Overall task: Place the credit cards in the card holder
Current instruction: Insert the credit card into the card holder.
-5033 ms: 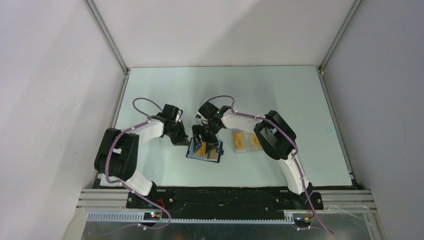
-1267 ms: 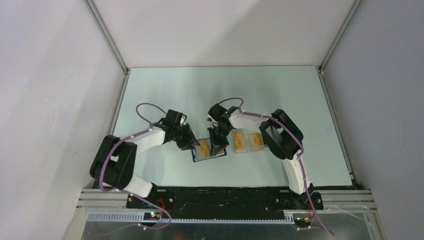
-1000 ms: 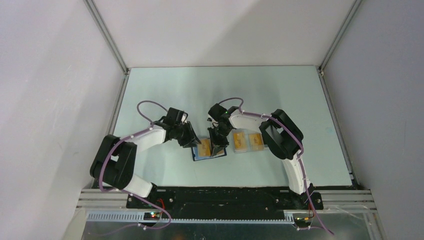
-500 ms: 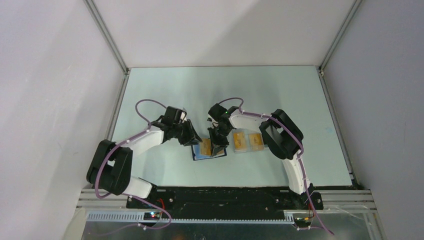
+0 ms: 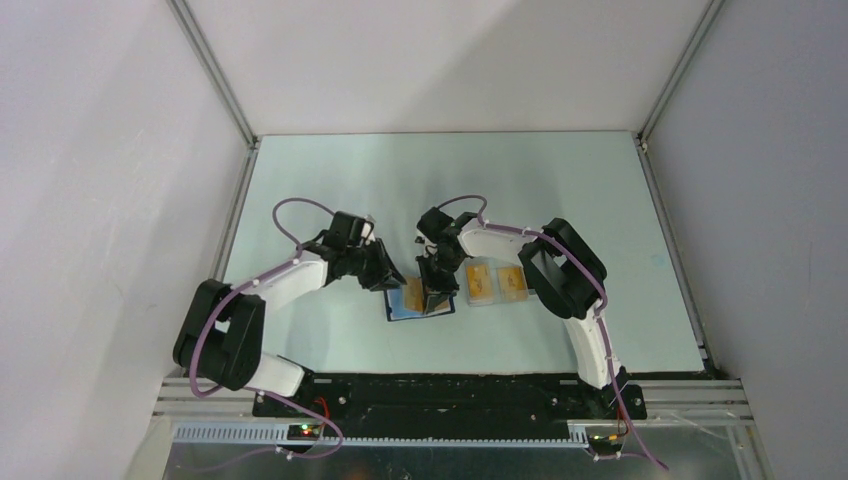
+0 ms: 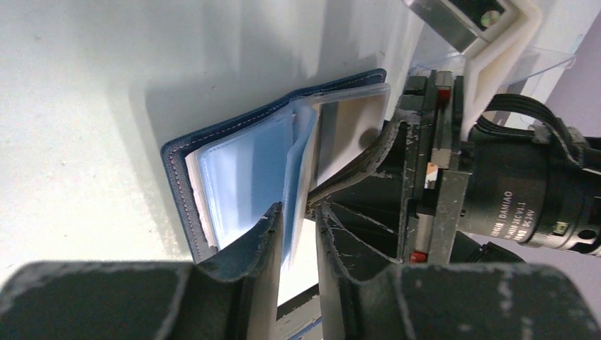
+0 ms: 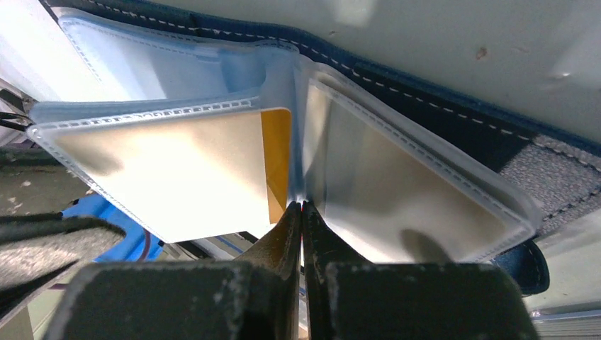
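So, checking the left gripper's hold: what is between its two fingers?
Between the fingers of the left gripper stands one clear sleeve of the open wallet, shown in the left wrist view.

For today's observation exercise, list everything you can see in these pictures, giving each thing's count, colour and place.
table: one, pale green; floor of the walled bay.
holder: one, navy; open on the table, between the grippers.
sleeves: several, clear; bound inside the holder.
cards: three seen, orange; two side by side right of the holder, one in a sleeve.
case: one, it seems, clear; round the two loose cards.
cables: two, purple; along the arms.
arms: two, white and black; bases at the near edge.
left gripper: one, black; jaws apart round a sleeve leaf.
right gripper: one, black; shut, tips at the fold between two sleeves.
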Tool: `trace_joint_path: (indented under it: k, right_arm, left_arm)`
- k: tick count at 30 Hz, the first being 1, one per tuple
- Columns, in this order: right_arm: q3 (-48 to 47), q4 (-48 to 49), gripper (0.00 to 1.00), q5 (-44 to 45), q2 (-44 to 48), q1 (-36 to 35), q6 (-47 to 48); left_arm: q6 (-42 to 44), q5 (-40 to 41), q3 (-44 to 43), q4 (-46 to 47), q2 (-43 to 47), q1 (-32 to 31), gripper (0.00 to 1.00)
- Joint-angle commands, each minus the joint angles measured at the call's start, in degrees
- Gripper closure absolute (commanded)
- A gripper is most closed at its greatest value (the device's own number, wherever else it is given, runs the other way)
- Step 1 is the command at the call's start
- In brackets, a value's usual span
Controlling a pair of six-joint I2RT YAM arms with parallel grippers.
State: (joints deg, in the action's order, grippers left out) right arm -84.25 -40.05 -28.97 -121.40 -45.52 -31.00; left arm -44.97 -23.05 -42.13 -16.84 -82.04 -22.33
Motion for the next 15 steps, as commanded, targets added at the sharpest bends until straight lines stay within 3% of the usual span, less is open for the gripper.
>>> trace_joint_path:
  k: [1,15]
  right_arm:
    - [-2.20,-1.75,0.95,-0.97,1.60,0.17,0.95]
    - [-2.20,-1.31,0.93,-2.54,2.61,0.66,1.32]
  left_arm:
    - [0.95,-3.58,-3.15,1.10,1.77,-0.44,0.73]
    - [1.93,-8.12,-5.24,2.69,-4.03,-1.93,0.73]
